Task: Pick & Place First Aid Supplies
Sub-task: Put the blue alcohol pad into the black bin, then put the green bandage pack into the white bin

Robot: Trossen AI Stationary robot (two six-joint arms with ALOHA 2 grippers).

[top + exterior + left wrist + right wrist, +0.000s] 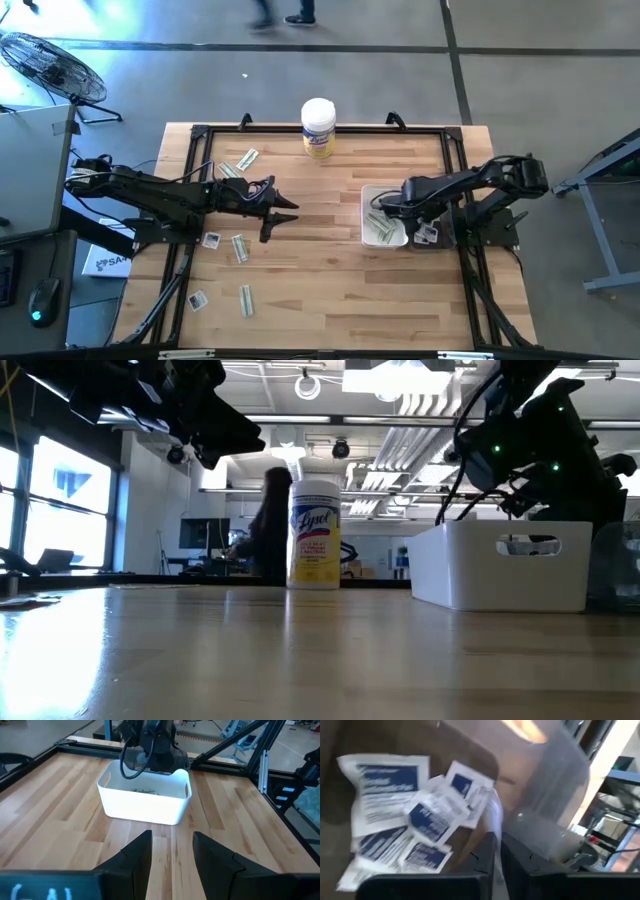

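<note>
Loose first aid supplies lie flat on the left half of the table: pale strips (240,247) and small white squares (211,239). A white bin (383,228) at the right holds more strips. Beside it stands a clear box (428,236) with a heap of white packets with blue marks (395,820). My right gripper (496,857) hangs over that box, tipped downward, its fingers nearly together on a thin white packet. My left gripper (285,214) waits open and bare above the table's middle, pointing at the bin (145,802). My right gripper pinches a thin white packet (495,827), seen edge-on, between its two fingers. The fingers slant down from the table's right side. The packet sticks out beyond the fingertips toward the heap in the clear box; whether it touches the heap, I cannot tell.
A tall white canister with a yellow label (318,125) stands at the table's far edge, middle. A black frame (200,135) rims the tabletop. Bare wood lies between the two arms and along the near edge. A person stands far off in the room (268,525).
</note>
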